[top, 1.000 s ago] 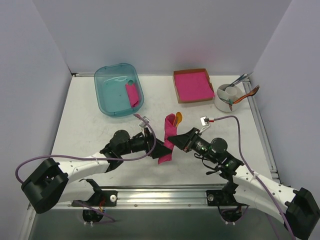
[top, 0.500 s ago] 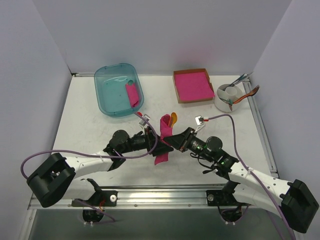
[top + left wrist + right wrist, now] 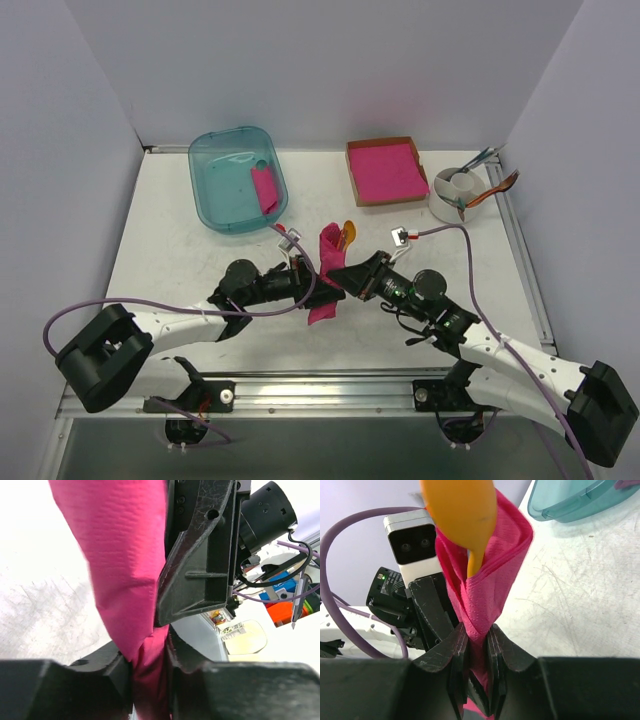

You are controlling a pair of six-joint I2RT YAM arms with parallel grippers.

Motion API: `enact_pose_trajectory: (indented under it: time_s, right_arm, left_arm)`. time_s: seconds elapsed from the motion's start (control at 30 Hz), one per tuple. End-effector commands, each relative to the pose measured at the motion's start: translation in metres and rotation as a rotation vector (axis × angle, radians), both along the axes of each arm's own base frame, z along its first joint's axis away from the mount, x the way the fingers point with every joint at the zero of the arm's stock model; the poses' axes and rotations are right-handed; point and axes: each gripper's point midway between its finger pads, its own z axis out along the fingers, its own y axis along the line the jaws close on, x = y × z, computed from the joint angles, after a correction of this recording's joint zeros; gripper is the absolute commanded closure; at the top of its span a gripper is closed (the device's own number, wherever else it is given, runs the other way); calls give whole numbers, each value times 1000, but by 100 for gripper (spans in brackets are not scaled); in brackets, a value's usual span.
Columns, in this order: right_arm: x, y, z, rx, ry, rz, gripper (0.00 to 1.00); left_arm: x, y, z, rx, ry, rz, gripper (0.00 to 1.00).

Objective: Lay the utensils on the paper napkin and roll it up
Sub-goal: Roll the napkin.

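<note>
The paper napkin [image 3: 326, 268] is a magenta roll held off the table at mid-table, upright in the right wrist view [image 3: 492, 575]. The orange spoon [image 3: 348, 233] pokes its round bowl [image 3: 460, 510] out of the roll's far end. The fork is hidden. My right gripper [image 3: 343, 281] is shut on the roll's middle. From the left side, my left gripper [image 3: 311, 290] pinches the same roll, both fingers pressed against the pink paper [image 3: 150, 680]. The two grippers sit almost touching.
A teal bin [image 3: 215, 190] at the back left holds another pink roll [image 3: 265, 190]. A cardboard tray of pink sheets [image 3: 385, 171] and a white cup of cutlery [image 3: 458, 193] stand at the back right. White walls enclose the table.
The left gripper closed from wide open onto the napkin roll. The right gripper carried the roll slightly left and away, staying shut on it.
</note>
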Motion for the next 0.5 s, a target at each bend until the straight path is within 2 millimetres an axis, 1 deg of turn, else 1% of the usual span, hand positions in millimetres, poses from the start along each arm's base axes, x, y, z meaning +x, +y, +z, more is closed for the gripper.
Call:
enact_pose_trajectory:
  time_s: [0.0,0.1,0.13,0.17,0.27,0.3,0.33,0.4,0.43,0.47]
  right_arm:
    - [2,0,35,51,-81,-17,100]
    - [2,0,33,41,-79,-24,100]
    - [2,-1,29,28,-71,-25,100]
    - [2,-1,30,23,-77,-27,100]
    - [4,-4,30,3,-79,-46,99]
    - [5,-5,29,-5,-79,-49,94]
    - [5,-5,30,-17,-77,-52,86]
    - [6,-7,30,-40,-89,-60,72]
    - [6,-9,29,-50,-86,-63,61]
    - [6,-9,32,-53,-96,-65,56]
  left_arm:
    - [3,2,10,-22,-50,9,76]
    - [5,0,8,-10,-44,8,87]
    - [5,-1,7,-6,-46,4,95]
    - [5,-1,7,-4,-45,0,97]
    - [5,-2,1,3,-37,-3,98]
    - [4,-2,1,0,-35,-8,98]
    - [3,-2,2,-9,-39,-19,98]
    - [0,-3,4,-18,-42,-41,97]
    - [-1,-3,7,-31,-44,-46,98]
    - [-2,-4,8,-35,-42,-51,98]
